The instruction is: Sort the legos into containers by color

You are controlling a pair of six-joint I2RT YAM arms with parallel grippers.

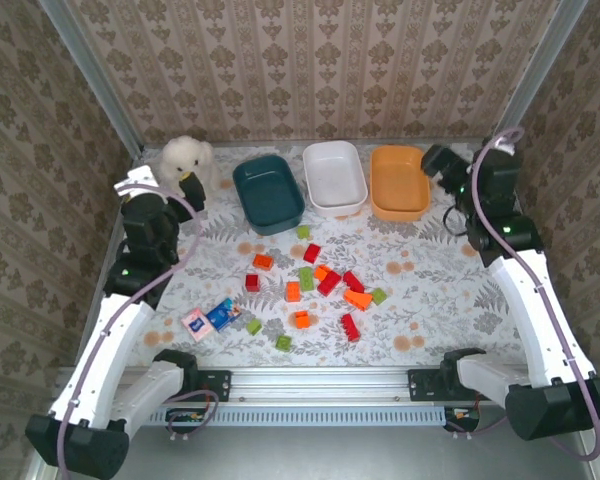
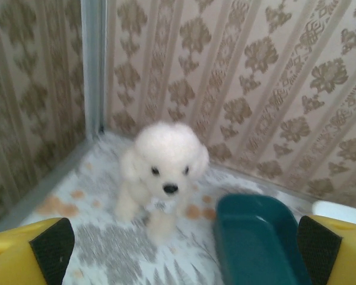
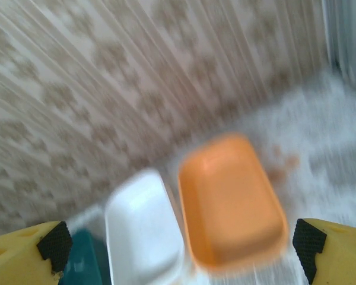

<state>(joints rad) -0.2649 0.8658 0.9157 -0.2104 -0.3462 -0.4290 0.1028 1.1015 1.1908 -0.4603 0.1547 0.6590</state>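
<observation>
Several red, orange and light green legos [image 1: 320, 283] lie scattered on the patterned table, in front of three empty bins: dark teal [image 1: 268, 193] [image 2: 258, 243], white [image 1: 334, 177] [image 3: 143, 228] and orange [image 1: 399, 182] [image 3: 231, 205]. My left gripper [image 1: 190, 188] [image 2: 181, 252] hangs at the back left near the plush dog, open with nothing between its fingers. My right gripper [image 1: 438, 163] [image 3: 181, 249] hovers at the back right beside the orange bin, open and empty too. The right wrist view is blurred.
A white plush dog [image 1: 186, 156] [image 2: 163, 166] sits in the back left corner. A flat blue-and-pink packet [image 1: 209, 319] lies at the front left of the bricks. Patterned walls enclose the table on three sides; a metal rail [image 1: 320, 380] runs along the near edge.
</observation>
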